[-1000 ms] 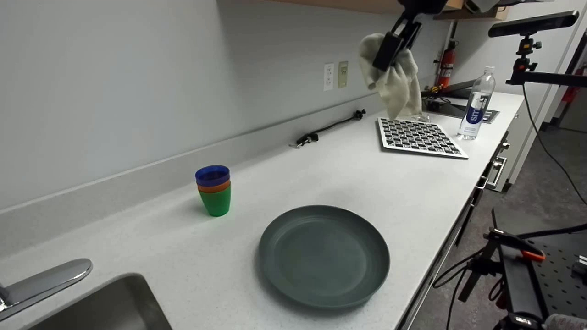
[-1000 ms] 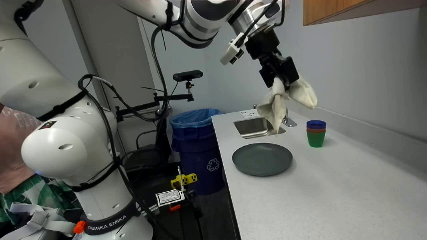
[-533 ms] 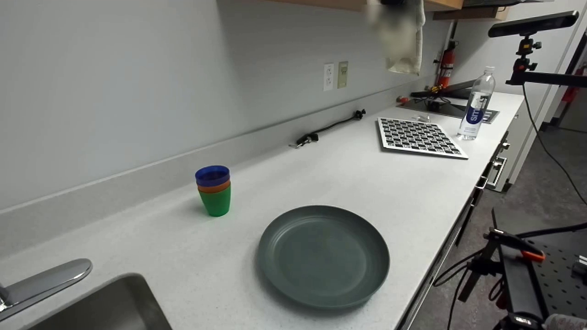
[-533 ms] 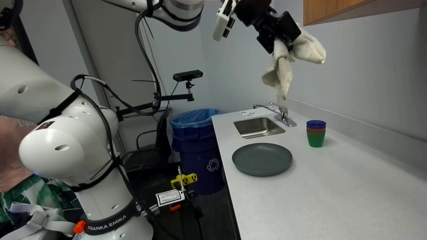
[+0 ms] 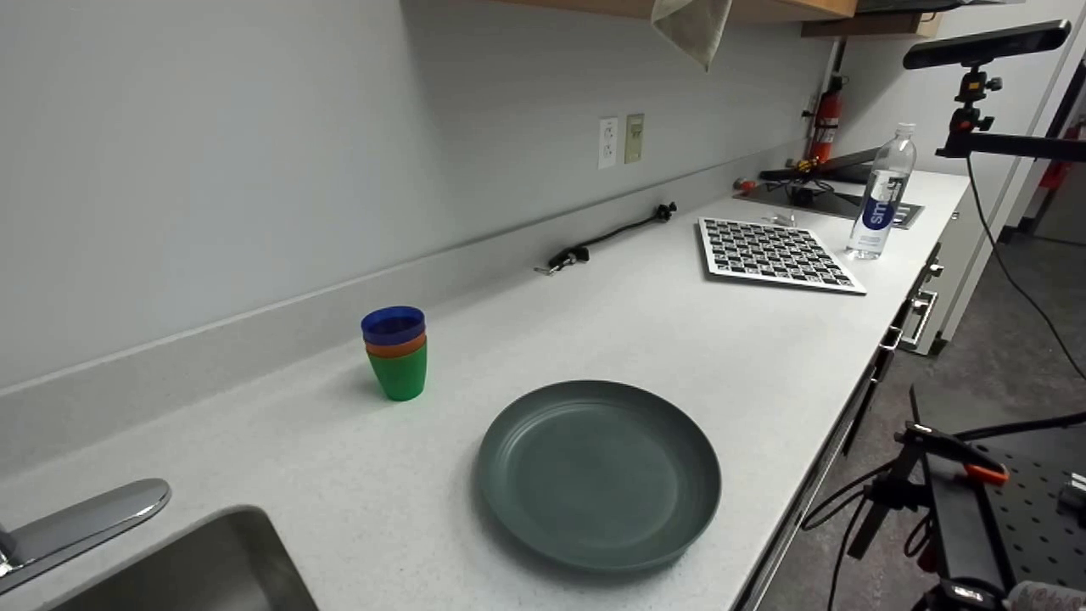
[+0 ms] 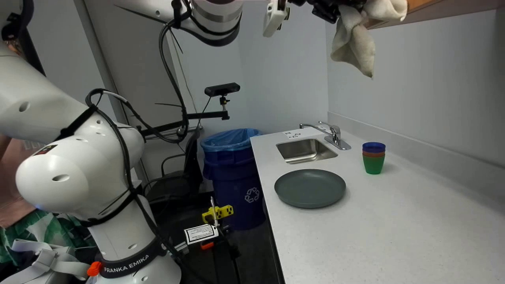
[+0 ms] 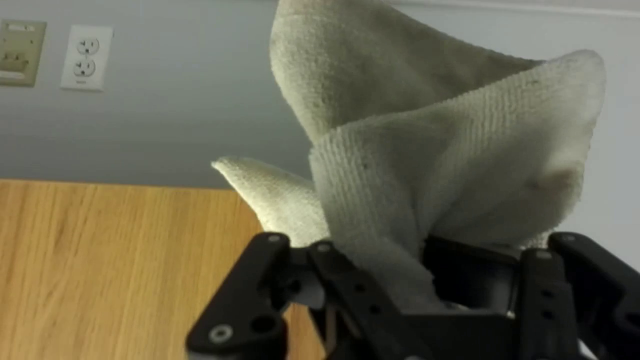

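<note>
Gray wall [image 5: 254, 153] is the backdrop, w/ a long white tabletop [image 5: 730, 339] running along it. White Franka arm [image 6: 75, 169] arcs up & over, its far end partly cropped at the top in an exterior view. Wood cabinet [image 6: 442, 10] on the wall is near the jaws; can't tell if they touch it tbh. Blue bin [image 6: 236, 181] stands right beside the tabletop. Sink [image 6: 305, 150] is set into the tabletop, same end as the bin. B/w checkered board [image 5: 776, 253] lies flat, well apart from the sink. Gray-green plate [image 5: 599, 475] sits flat btwn those two, nearer the sink. Off-white cloth [image 7: 390, 165] is in midair, high above the tabletop: jaws are clamped on it, pinching a bunched-up bit, w/ loose folds sticking out & a pointy corner hanging down. Clear bottle [image 5: 882, 199] is upright just beside the board. 3 stacked cups [image 5: 397, 355] (blue top, orange mid, green bottom) sit near the plate, wall side. White outlet [image 7: 87, 58] on the wall.
</note>
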